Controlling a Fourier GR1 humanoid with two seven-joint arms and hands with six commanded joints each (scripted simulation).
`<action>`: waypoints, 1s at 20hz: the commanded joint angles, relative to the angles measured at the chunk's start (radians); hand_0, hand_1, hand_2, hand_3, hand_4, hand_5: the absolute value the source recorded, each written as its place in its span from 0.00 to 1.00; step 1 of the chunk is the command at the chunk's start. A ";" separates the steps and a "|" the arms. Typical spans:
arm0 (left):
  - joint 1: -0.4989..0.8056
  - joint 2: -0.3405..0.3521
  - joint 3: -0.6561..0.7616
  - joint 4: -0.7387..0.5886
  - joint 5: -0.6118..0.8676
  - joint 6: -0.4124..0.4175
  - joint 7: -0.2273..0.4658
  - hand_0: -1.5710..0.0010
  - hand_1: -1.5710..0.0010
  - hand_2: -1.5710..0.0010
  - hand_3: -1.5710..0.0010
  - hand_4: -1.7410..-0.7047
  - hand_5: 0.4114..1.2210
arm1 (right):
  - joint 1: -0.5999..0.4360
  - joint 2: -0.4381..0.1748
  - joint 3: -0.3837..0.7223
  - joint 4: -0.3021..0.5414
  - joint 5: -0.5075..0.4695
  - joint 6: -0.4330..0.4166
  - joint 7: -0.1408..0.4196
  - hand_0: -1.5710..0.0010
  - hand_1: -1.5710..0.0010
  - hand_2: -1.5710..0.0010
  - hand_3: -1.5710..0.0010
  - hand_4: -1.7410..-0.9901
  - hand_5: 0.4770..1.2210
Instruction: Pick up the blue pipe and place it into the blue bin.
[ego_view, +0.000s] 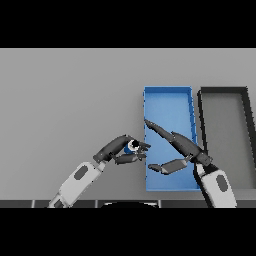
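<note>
I saw the left robot hand (121, 148) hanging over the flat grey tabletop (65, 100), just to the left of the long blue bin (167, 91). Its dark fingers (131, 158) and thumb were curled round the small blue pipe (132, 146). Only a little bit of the pipe showed, a white round end with a black hole and some of the blue side, peeking out between the fingers. The pipe was right next to the blue bin's left wall, about halfway down its length, but it was outside the bin. I could not tell if the pipe was touching the tabletop or was up in the air. The left arm, white and grey, came in from the bottom edge, left of the bin.

My right robot hand (176, 150) was over the blue bin, in its lower half. Its fingers were straight and spread out, and it held nothing. The long fingers (159, 130) pointed up and to the left, toward the bin's left wall. The thumb stuck out lower down, also pointing left. The right arm came in from the bottom edge, by the bin's lower right corner.

A dark grey bin (223, 90) with black walls sat just to the right of the blue bin. The two bins lay side by side.
</note>
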 joint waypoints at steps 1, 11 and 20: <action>0.007 0.009 0.004 0.001 0.001 -0.008 -0.024 0.00 0.00 0.00 0.06 0.00 1.00 | -0.028 0.000 0.015 0.019 0.018 0.017 0.002 1.00 1.00 1.00 1.00 0.58 0.06; -0.002 0.011 0.005 -0.004 0.008 -0.046 -0.036 0.00 0.00 0.00 0.02 0.00 1.00 | -0.248 0.124 0.138 0.152 0.050 0.064 0.100 1.00 1.00 1.00 1.00 0.70 0.05; -0.016 0.041 0.000 -0.003 -0.084 -0.064 0.075 0.40 0.44 0.45 0.50 0.16 1.00 | -0.369 0.201 0.179 0.276 -0.001 0.136 0.093 0.35 0.36 0.34 0.45 0.28 0.17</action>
